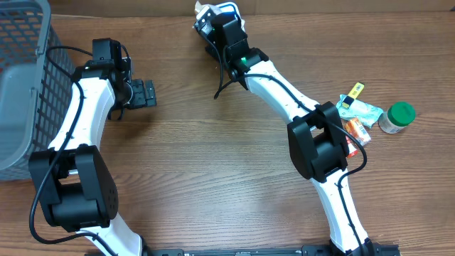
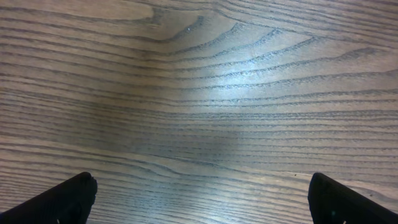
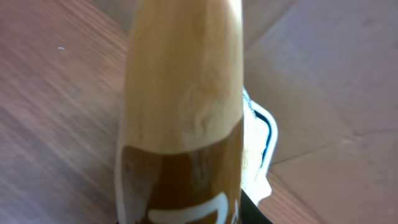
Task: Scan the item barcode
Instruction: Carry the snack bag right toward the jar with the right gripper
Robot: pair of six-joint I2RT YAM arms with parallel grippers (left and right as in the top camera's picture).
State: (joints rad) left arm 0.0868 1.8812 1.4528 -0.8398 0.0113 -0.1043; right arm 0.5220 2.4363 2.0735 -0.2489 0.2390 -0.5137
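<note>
A tan and brown packet (image 3: pixel 180 112) fills the right wrist view, standing up between the jaws of my right gripper (image 3: pixel 186 214), which is shut on it. No barcode shows on the side facing the camera. Overhead, the right gripper (image 1: pixel 207 25) reaches to the far edge of the table, with a separate white and blue thing showing at its tip. My left gripper (image 1: pixel 146 93) hovers open over bare wood at the left; its dark fingertips (image 2: pixel 68 196) stand wide apart with nothing between them.
A grey mesh basket (image 1: pixel 25 78) stands at the far left. At the right lie a yellow-green packet (image 1: pixel 353 105), an orange packet (image 1: pixel 357 130) and a green-lidded jar (image 1: pixel 397 117). Cardboard (image 3: pixel 329 68) lies beyond the table's far edge.
</note>
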